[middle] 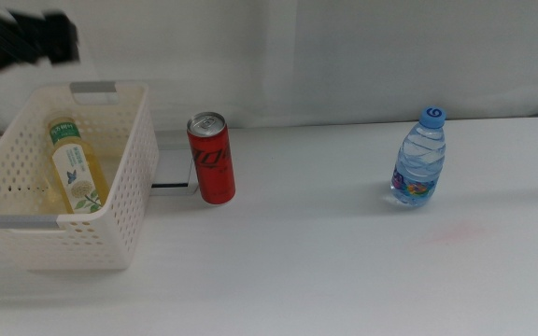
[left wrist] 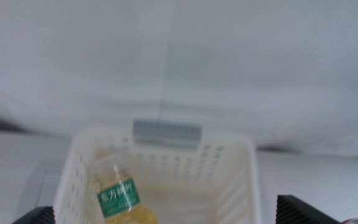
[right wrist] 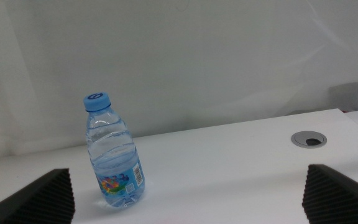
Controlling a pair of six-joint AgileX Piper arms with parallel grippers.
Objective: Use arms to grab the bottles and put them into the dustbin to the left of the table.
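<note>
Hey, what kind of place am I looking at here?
Probably a lab test bench: a bare white table against a plain white backdrop, with only a perforated basket, a cola can, a small white box-like object and a water bottle on it.

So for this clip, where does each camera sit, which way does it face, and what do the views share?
Middle view: high at the front, looking forward and down over the white table; the left gripper shows blurred at top left.
Left wrist view: above the white perforated plastic basket, looking down into it; own jaw tips apart at the bottom corners.
Right wrist view: low over the table, facing the clear blue-capped water bottle; own jaw tips apart.
Shared: the yellow tea bottle lies in the basket in the middle and left wrist views.
</note>
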